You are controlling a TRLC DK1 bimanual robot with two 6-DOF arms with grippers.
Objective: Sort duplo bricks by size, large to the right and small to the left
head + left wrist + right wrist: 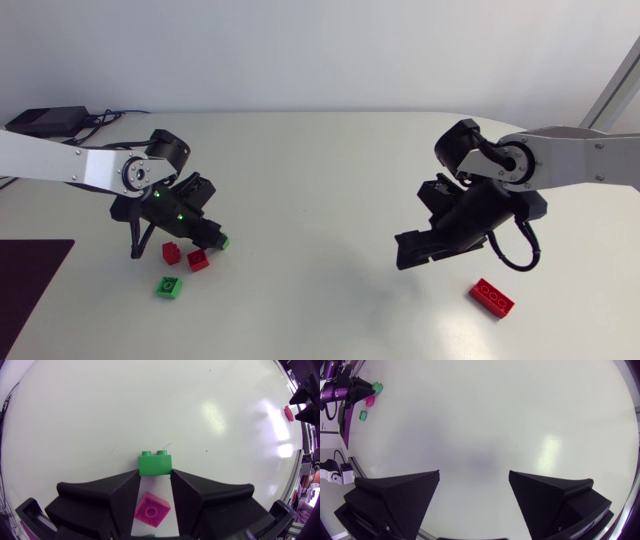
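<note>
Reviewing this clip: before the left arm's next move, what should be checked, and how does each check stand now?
1. Small green two-stud plastic brick pinched between the fingers of the left gripper: ok.
2. Hold is secure, given it is at the fingertips only: cannot tell.
3. Spot under the left gripper free: not ok, a small red square brick lies there.
4. Right gripper open, empty, well apart: ok.
5. Long red plastic brick on the right side: ok.

We count five duplo bricks. Small, four: first red brick (171, 253), second red brick (197, 260), first green brick (168, 287), second green brick (222, 241). Large, one: long red brick (492, 297). Grippers, two: left gripper (213, 239), right gripper (403, 253).
</note>
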